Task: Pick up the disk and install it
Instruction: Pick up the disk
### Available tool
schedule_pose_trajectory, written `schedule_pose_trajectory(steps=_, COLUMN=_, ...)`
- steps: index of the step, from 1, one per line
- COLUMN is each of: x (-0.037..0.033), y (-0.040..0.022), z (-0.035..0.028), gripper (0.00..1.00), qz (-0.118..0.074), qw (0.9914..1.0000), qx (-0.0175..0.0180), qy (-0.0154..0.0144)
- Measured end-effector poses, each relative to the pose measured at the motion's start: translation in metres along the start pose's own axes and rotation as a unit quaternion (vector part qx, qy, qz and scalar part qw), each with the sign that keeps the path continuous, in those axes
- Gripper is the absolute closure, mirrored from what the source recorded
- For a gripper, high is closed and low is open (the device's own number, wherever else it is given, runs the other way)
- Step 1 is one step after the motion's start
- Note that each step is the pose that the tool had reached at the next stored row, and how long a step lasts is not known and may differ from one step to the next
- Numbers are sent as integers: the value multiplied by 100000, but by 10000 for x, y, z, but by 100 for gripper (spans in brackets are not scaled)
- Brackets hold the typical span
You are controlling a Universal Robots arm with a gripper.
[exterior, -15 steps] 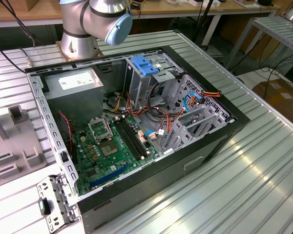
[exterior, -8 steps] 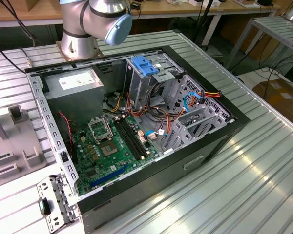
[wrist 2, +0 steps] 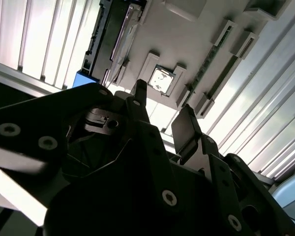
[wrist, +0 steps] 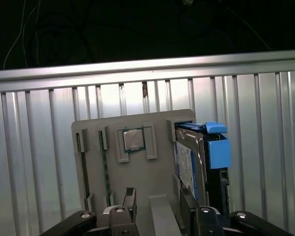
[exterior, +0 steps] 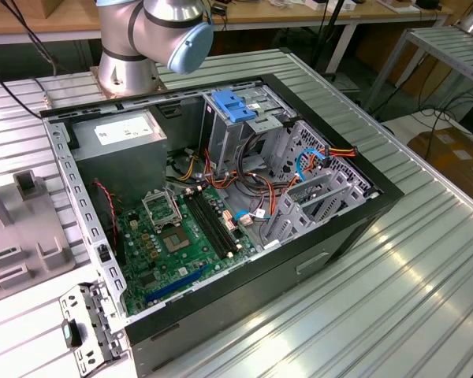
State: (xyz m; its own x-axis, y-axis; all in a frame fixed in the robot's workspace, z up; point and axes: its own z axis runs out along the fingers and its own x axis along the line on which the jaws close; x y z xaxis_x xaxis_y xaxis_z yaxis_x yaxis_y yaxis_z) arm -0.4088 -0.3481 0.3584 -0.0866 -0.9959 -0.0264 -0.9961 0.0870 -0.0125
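At pick-up, our tool (wrist: 158, 199) hangs part open and empty over the holder (wrist: 137, 172) where the disk (wrist: 188, 166) stands on edge in an end slot; we judge it needs centring there.

Exterior view evenly lit from overhead, soft glare streaks on the ribbed table (exterior: 426, 260) at lower right, computer case (exterior: 315, 264) interior shaded; second wrist view strongly backlit, slats blown out white, gripper (wrist 2: 163, 105) near-black silhouette; first wrist view bright slats, blackness beyond the table edge.
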Motion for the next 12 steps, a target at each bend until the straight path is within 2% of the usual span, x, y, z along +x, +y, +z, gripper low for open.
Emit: schedule_pose_trajectory(steps=12, x=-123, y=11, z=34, gripper=52, qz=0, qw=100000, qx=0, qy=0)
